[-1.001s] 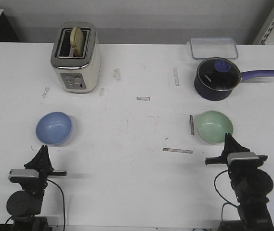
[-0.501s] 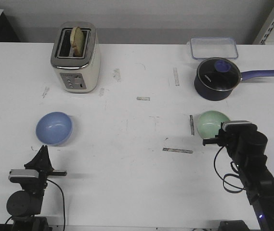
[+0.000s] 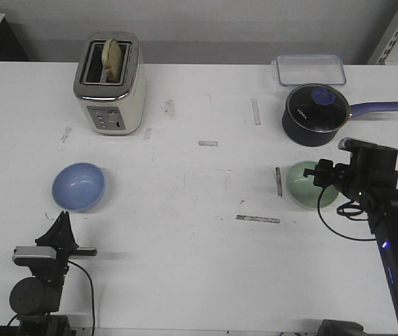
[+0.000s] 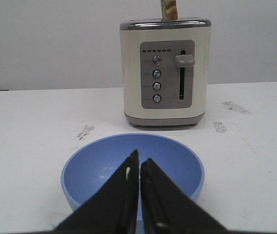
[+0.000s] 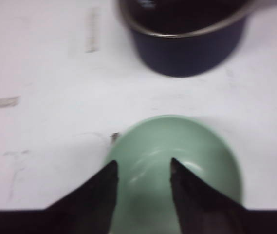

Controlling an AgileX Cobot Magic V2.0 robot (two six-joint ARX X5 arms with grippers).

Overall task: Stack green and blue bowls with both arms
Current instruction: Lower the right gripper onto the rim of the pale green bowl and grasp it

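My right arm has swung up from its parked spot at the near edge and now reaches over the green bowl (image 3: 309,183); right gripper (image 5: 143,173) has fingers spread, one over the bowl's inside and one near its rim, nothing grasped yet, so I judge the pick is starting. Left gripper (image 4: 139,168) hasn't moved, fingers pressed together, empty, pointing at the blue bowl (image 3: 78,186). Both bowls sit upright, mouths up, round so no long axis, well apart on the table (image 3: 199,266); green one is near the saucepan (image 3: 317,114).
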